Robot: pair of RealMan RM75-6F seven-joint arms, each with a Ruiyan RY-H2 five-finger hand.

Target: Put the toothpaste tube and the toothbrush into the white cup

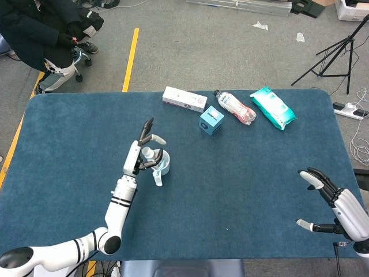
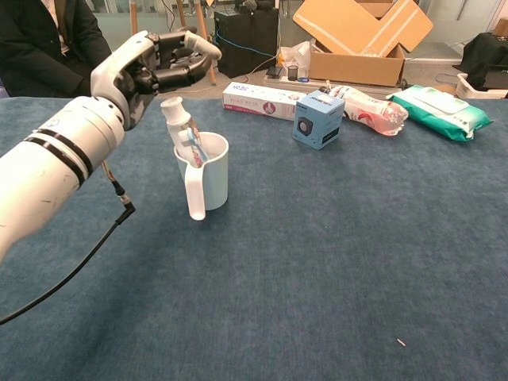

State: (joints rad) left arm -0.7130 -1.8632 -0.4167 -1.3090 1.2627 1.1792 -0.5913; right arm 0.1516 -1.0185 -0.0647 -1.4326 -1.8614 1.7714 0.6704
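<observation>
Your left hand (image 2: pixel 147 67) hovers empty, fingers apart, above the white cup (image 2: pixel 208 176) holding toothpaste tube (image 2: pixel 179 125) and toothbrush (image 2: pixel 196 150). Sweep low and you could topple it.

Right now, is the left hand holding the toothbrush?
No: the left hand is raised with empty fingers; the toothbrush sits inside the white cup.

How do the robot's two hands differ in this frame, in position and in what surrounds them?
The left hand hangs just above the white cup, which holds the toothpaste tube and toothbrush; the right hand sits at the table's near right edge, far from any object. The left hand shows in both views, the right hand only in the head view. Shared: both hold nothing, with fingers apart.
</observation>
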